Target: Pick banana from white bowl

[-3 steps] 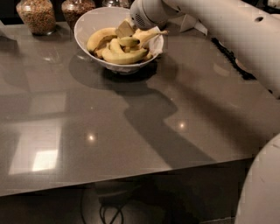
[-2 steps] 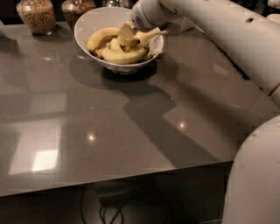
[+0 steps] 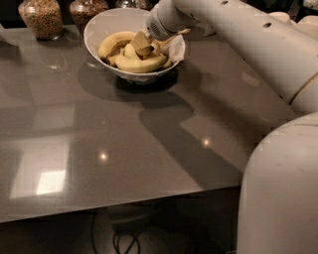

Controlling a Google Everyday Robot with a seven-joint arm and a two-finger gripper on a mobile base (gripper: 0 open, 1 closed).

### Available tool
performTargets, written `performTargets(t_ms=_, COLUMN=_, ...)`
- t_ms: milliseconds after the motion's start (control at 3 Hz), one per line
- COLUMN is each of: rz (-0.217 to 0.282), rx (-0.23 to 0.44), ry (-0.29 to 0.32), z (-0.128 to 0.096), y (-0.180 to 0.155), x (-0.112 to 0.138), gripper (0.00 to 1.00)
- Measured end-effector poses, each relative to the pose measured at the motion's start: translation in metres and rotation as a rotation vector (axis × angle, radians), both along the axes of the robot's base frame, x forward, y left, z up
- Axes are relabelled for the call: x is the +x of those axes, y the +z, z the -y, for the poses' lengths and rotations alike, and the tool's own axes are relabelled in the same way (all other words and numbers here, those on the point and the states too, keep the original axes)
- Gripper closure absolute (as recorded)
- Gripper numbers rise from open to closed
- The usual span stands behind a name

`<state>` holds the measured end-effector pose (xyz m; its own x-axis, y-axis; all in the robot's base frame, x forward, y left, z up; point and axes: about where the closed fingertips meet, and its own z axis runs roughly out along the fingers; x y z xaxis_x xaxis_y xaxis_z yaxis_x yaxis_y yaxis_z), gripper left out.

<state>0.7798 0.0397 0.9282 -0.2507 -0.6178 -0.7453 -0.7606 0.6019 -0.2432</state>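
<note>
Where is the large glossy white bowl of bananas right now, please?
The white bowl sits upper left in the camera view on the grey table, beside two glass jars, with the gripper down among its bananas.

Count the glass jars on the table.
2. One jar far left, second jar beside it behind the white bowl; others may be hidden. The gripper is in that bowl, among bananas.
</note>
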Motion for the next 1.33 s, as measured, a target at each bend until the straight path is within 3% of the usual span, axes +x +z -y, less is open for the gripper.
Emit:
performTargets(t_ms=333, rz=-0.042, rx=0.003, ry=0.000, z=-0.0050, y=-0.0138, x=0.0017, gripper=0.53)
performTargets(t_ms=1333, rz=-0.081, rx=-0.012, ry=-0.006, z=-0.0059, y=-0.0173, x=-0.0050, gripper=0.53)
